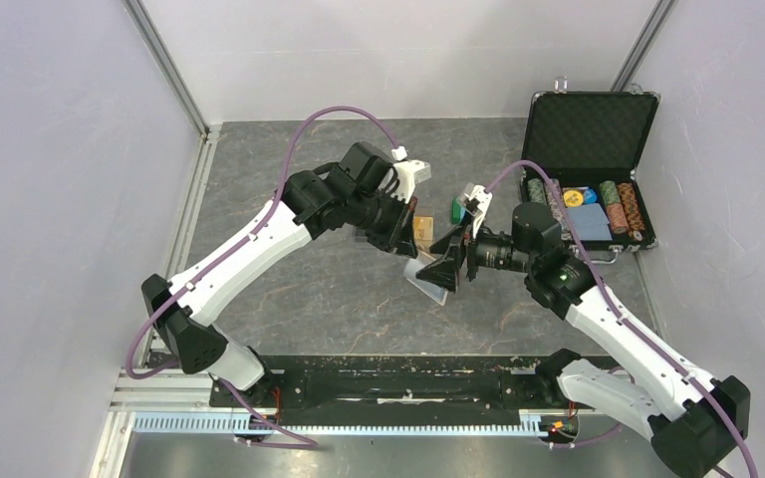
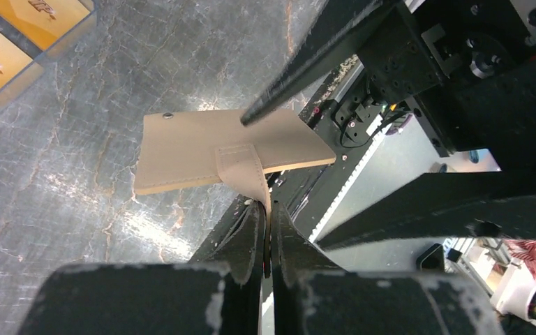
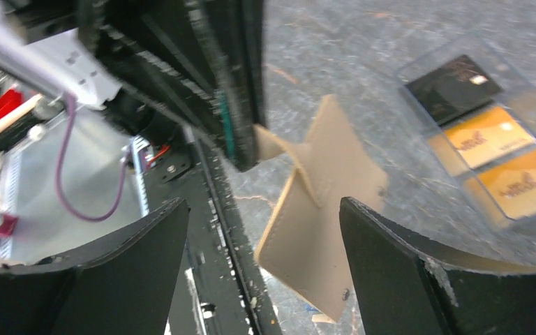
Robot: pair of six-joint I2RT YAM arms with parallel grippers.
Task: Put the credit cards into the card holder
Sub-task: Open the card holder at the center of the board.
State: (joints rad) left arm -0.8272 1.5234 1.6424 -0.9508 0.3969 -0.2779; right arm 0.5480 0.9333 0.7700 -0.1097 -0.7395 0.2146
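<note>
Left end effector (image 2: 266,209), fingers pressed tight together on the snap tab (image 2: 246,167) of the card holder (image 2: 202,146). Beige-tan card holder folded shut, carried by that tab alone and raised off the grey marbled surface (image 1: 309,289). Small metal stud near one corner of its outer face.

Right end effector (image 3: 262,209) spread wide, gripping nothing. From the right wrist camera, card holder (image 3: 321,209) hanging tilted in the gap between the two black fingers, clear of both. From the left wrist camera, one black right finger (image 2: 307,63) reaching in from above, tip at the card holder's top face; contact impossible to tell.

Credit cards not yet in the card holder: lying side by side in a clear plastic tray (image 3: 419,70) on the surface just beyond the card holder. One black card (image 3: 453,87), then two orange-gold cards (image 3: 485,136) (image 3: 530,181).

From overhead, both arms meeting near the middle of the surface. Small green-and-blue block (image 1: 456,210) just behind them. Open black chip case (image 1: 588,129) at the far right, rows of poker chips (image 1: 618,209) inside.
</note>
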